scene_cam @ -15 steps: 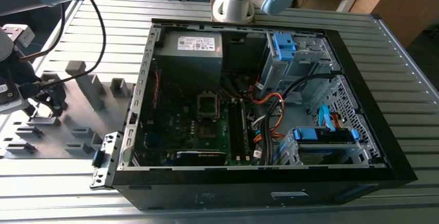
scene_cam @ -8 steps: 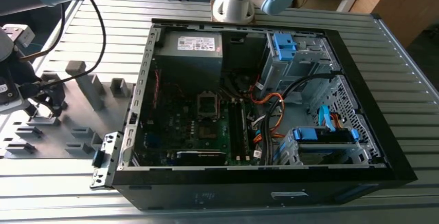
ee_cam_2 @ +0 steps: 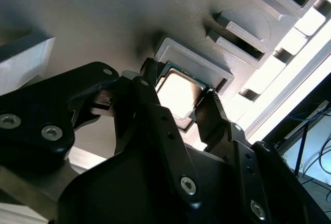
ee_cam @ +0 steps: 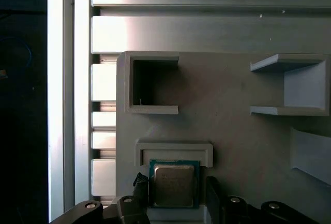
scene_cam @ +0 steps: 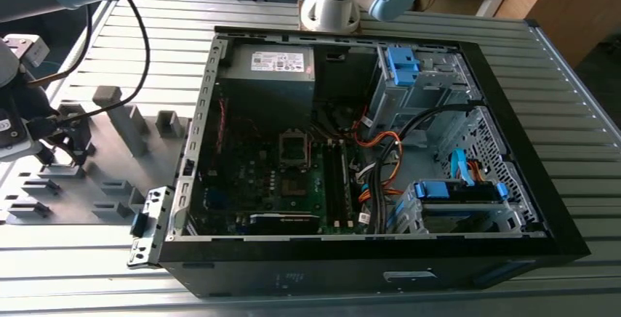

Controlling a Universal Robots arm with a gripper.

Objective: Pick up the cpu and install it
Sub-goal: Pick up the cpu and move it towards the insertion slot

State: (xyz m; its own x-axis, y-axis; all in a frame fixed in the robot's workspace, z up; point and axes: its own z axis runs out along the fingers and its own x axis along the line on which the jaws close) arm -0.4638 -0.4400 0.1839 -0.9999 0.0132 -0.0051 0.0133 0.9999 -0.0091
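first wrist view: the cpu (ee_cam: 173, 185) lies flat, pale metal top up, in a shallow square pocket (ee_cam: 173, 149) with a raised rim on the grey holder plate (ee_cam: 232, 131). the gripper (ee_cam: 175, 189) is down over it, with its two black fingers (ee_cam: 140, 182) spread one on each side of the chip. one finger sits close against the chip's green edge. a thin strip of grey shows between the other finger and the opposite edge, so the claw is apart, straddling the chip and not clamped on it. the second wrist view agrees: the chip sits in its pocket with a fingertip close at each of two opposite sides. another walled holder (ee_cam: 152, 109) stands on the same plate near the cpu's pocket, apart from it.

in the exterior view the holder plate lies on the slatted metal table (scene_cam: 543, 48) at the exterior view's left, and the arm's wrist (scene_cam: 19, 106) with its cables hangs over the plate's left end. the open computer case (scene_cam: 543, 208) lies on its side just to the right of the plate. inside it, the dark metal-framed socket (scene_cam: 294, 146) sits near the middle of the board, well apart from the wrist. the long memory sticks (scene_cam: 339, 179) run just right of the socket, and the labelled power-supply box (scene_cam: 276, 62) fills the case's far left corner. the arm base (scene_cam: 330, 8) stands on the table beyond the far side of the case.
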